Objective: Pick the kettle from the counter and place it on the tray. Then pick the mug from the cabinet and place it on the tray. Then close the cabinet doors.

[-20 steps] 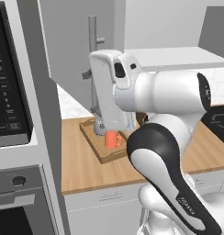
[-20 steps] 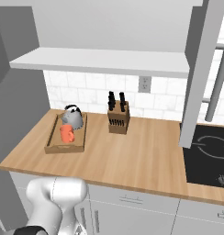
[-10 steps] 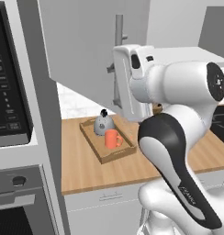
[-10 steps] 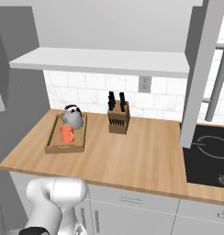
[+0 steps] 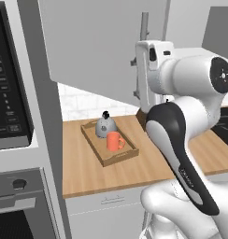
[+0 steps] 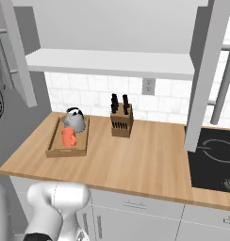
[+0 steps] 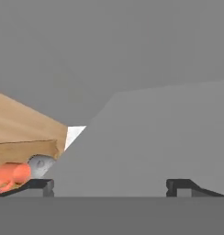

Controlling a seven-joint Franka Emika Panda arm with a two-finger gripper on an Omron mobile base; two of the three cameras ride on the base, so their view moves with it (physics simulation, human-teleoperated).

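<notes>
With kettle (image 5: 105, 126) and mug (image 5: 114, 140) on tray (image 5: 117, 158), doors remain: left door (image 5: 97, 44) rigid, hinged, light to swing; push flat face near bar handle (image 5: 144, 28). Fingers (image 7: 42, 186) spread wide, empty.

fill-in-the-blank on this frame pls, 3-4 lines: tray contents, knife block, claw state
1. On the tray, the orange mug stands beside the silver ____.
2. The tray rests on the wooden ____.
3. The knife block stands on the worktop, ____ the tray.
4. In the hand view the claw has its fingertips far apart, so it is ____.

Missing words: kettle; counter; outside; open
</notes>
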